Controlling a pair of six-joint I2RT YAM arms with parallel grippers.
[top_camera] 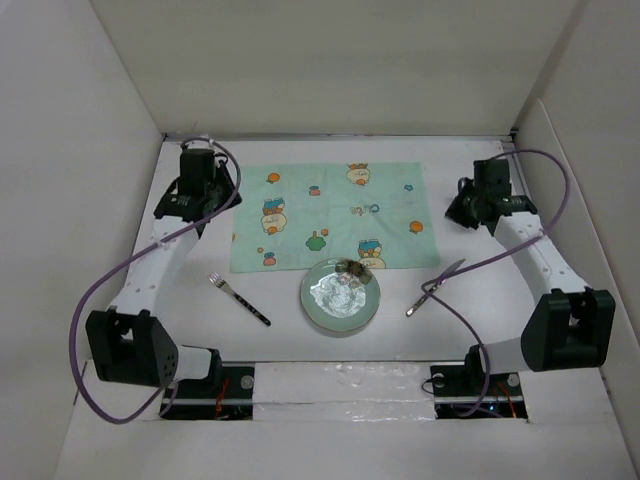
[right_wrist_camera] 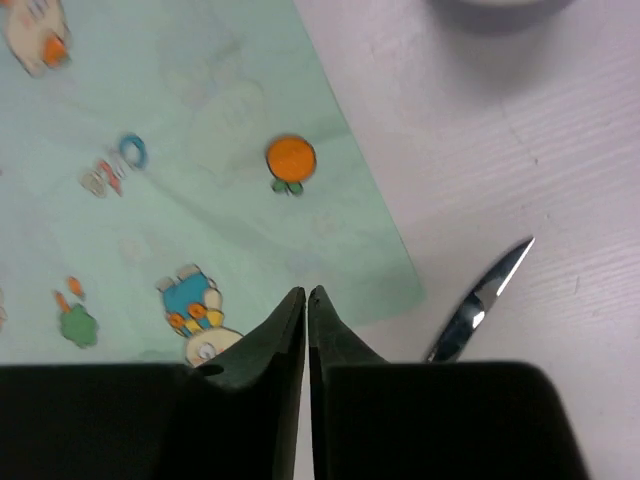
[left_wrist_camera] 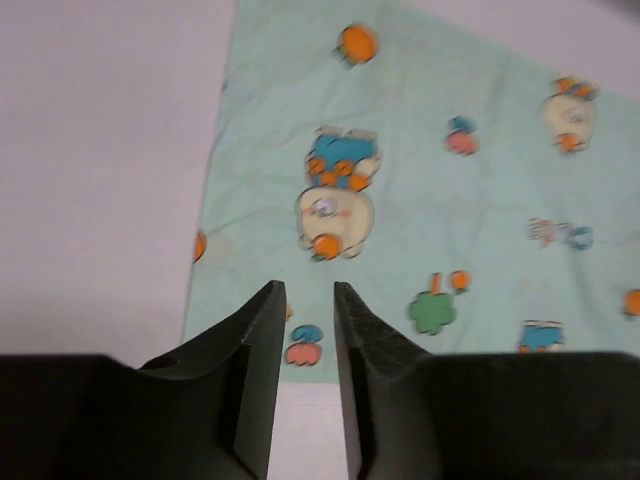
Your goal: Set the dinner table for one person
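**A:** Where is the table in all this?

**B:** The white table (top_camera: 290, 348) fills the floor of the white-walled booth and carries everything. Both arms are bolted at its near edge.

**A:** What lies on it?

**B:** A mint-green placemat (top_camera: 330, 215) with cartoon prints lies flat toward the far side. A round plate (top_camera: 341, 298) sits at the mat's near edge, its far rim overlapping the cloth. A fork (top_camera: 238, 298) lies on the bare table left of the plate, and a knife (top_camera: 435, 286) lies to its right. Both are at a slant and apart from the plate.

**A:** And the left arm (top_camera: 150, 270)?

**B:** It reaches to the far left, its head just beside the mat's left edge. In the wrist view the left jaws stand a little apart with nothing between them, above the mat's edge.

**A:** The right arm (top_camera: 535, 255)?

**B:** It reaches to the far right, near the mat's right edge. The right jaws are pressed together and hold nothing. Its camera shows a corner of the mat, with the knife's shiny tip on the table beside it.
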